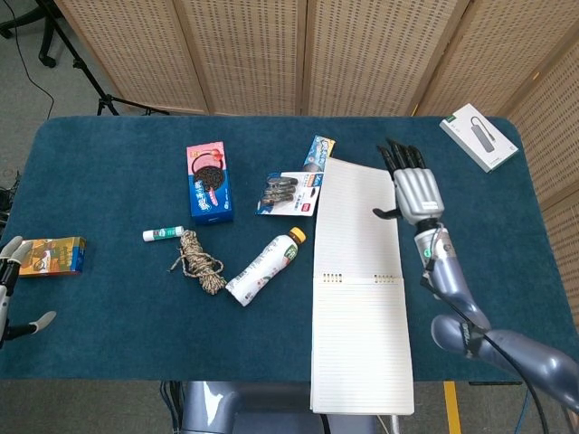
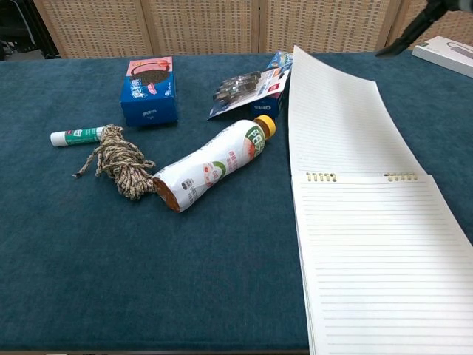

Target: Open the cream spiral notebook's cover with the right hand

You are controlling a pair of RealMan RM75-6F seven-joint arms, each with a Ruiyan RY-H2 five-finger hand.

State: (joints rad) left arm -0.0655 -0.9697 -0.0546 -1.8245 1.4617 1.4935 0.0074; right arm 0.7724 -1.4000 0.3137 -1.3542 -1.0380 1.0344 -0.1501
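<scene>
The cream spiral notebook (image 1: 360,298) lies open on the surface, cover (image 1: 355,217) flipped flat, so the right hand (image 1: 415,191), fingers apart and empty, should probably just lift clear without snagging it.

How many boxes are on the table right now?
4: the blue cookie box left of center, a blue box partly under the blister pack, a small orange box at the left edge, a white box at the far right corner.
</scene>
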